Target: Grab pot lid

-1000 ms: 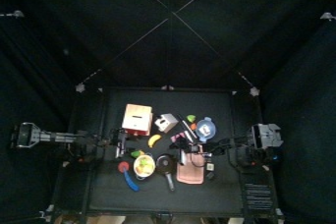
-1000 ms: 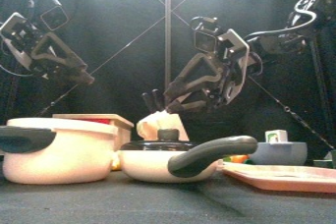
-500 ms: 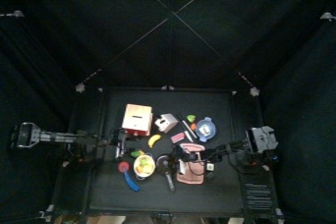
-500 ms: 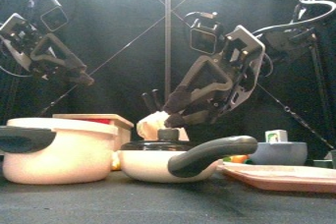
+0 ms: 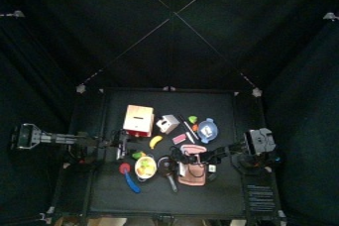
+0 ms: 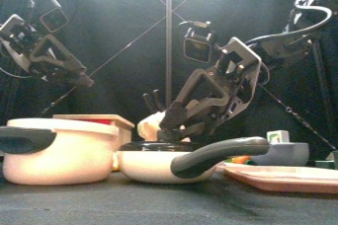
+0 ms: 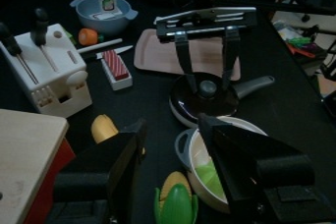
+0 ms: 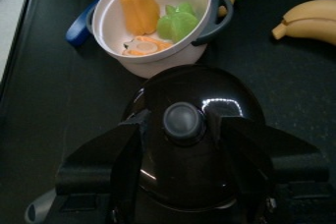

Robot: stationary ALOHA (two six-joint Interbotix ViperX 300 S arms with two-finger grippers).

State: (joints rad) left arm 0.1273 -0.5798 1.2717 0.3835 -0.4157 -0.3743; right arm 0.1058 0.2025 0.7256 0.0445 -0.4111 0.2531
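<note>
The pot lid (image 8: 197, 135) is black and glossy with a round knob in its middle, and it sits on a low pan with a black handle (image 6: 205, 156). My right gripper (image 8: 184, 154) is open and hangs just above the lid, one jaw on either side of the knob, not touching it. The left wrist view shows it from the side (image 7: 206, 66) over the lid (image 7: 210, 90). In the front view it (image 6: 164, 128) is tilted down over the pan. My left gripper (image 7: 184, 164) is open and empty, held up at the table's left (image 6: 82, 77).
A white pot (image 8: 155, 17) holding an orange pepper and green vegetables stands beside the pan, with a banana (image 8: 305, 17) nearby. A pink tray (image 7: 157, 56) lies right of the pan; a blue bowl (image 7: 102, 10) and a red-sided box (image 5: 137, 119) lie further back. A large white pot (image 6: 59, 150) stands front left.
My right gripper has come down and forward toward the lid over the pan. The left arm has not moved.
</note>
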